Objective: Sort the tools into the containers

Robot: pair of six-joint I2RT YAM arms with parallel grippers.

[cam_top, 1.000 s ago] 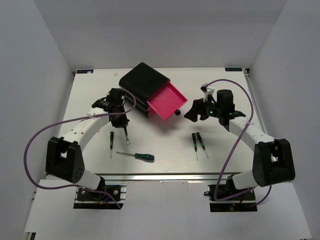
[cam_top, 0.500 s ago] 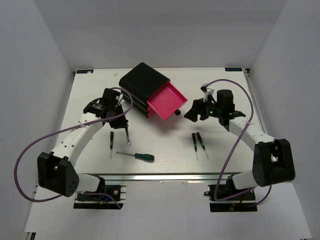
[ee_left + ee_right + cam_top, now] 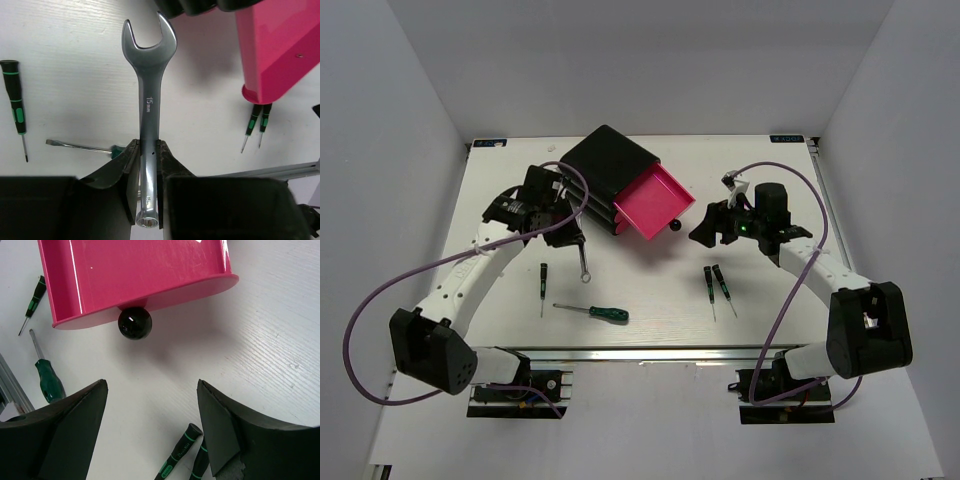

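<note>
The left gripper (image 3: 148,150) pinches the wrench (image 3: 149,100), transfer step judged in hand; the open drawer (image 3: 280,45) lies ahead-right of those jaws, requiring lift over its rim; right gripper (image 3: 151,390) wide, empty.

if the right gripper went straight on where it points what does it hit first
Probably the round black knob of the open magenta-pink drawer, straight ahead of the right gripper; depth is unclear.

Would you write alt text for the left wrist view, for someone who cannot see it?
The left fingers pinch a silver wrench near its ring end, open end pointing away over the white table. A pink drawer shows upper right.
</note>
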